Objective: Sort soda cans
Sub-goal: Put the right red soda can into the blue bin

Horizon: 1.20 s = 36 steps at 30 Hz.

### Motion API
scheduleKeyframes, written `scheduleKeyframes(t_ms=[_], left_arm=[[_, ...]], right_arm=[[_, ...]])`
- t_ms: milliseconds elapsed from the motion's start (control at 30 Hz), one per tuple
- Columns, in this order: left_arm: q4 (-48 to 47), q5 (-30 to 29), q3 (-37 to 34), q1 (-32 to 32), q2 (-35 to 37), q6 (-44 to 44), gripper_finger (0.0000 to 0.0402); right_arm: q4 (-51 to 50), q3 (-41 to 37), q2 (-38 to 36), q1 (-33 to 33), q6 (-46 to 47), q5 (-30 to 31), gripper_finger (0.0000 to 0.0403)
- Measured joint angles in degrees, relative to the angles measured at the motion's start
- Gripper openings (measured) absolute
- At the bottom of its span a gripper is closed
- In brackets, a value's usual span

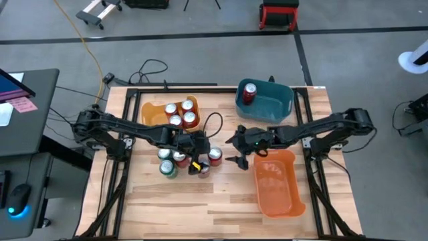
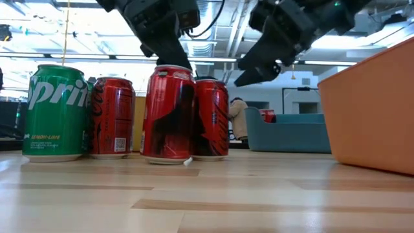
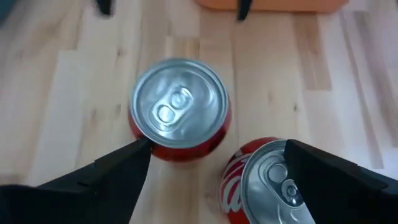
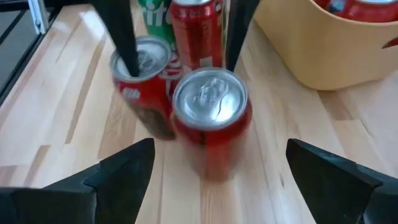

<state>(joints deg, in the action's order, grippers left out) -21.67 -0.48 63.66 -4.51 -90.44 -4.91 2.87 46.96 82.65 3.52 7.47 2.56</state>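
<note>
At the left edge of the high view sits a dark side desk (image 1: 30, 100) with a pink note, and a yellow cable (image 1: 87, 47) runs over the grey floor toward the wooden table (image 1: 200, 207). Left of centre, the yellow bin (image 1: 152, 112) holds several red cans (image 1: 180, 114), silver tops up. Just below it a cluster of soda cans (image 1: 175, 161) stands upright on the bare wood, a green can (image 1: 168, 169) at its lower left. The left gripper (image 1: 198, 155) hovers over this cluster, jaws spread wide and holding nothing; from its wrist camera a red can (image 3: 180, 112) shows between the fingers (image 3: 106, 180). The cluster's rightmost red can (image 1: 215, 156) stands between both grippers. The right gripper (image 1: 239, 150) is also released and empty. Right of it lies the orange bin (image 1: 277, 184), and above, the teal bin (image 1: 267, 104) holds one red can (image 1: 249, 92). At the top, a red stool (image 1: 279, 15) stands on the floor.
</note>
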Motion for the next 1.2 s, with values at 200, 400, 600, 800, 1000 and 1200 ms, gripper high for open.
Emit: scheduleKeyframes(t_ms=[200,400,600,800,1000,1200], left_arm=[[3.3,4.4,0.0,0.9,-1.3,0.9,0.0367],[4.4,6.1,0.3,0.6,-1.7,0.9,0.0367],[5.2,6.1,0.3,-0.4,-1.7,-0.3,0.0367],[6.6,6.3,0.3,-0.8,-1.7,-0.3,0.0367],[7.2,6.2,0.3,-0.9,-1.6,-0.4,0.0367],[9.7,6.8,0.3,-0.9,-1.6,0.1,0.0367]], right_arm=[[2.7,0.0,4.2,-0.7,-0.4,-0.8,0.0384],[5.5,0.0,6.9,-0.1,-0.4,-4.4,0.0384],[6.3,0.0,7.3,0.6,-0.6,-6.0,0.0384],[9.8,0.0,7.7,1.4,-1.9,-6.4,0.0384],[8.4,0.1,7.7,1.2,-0.8,-6.4,0.0384],[8.1,0.1,7.7,1.2,-0.1,-6.4,0.0384]])
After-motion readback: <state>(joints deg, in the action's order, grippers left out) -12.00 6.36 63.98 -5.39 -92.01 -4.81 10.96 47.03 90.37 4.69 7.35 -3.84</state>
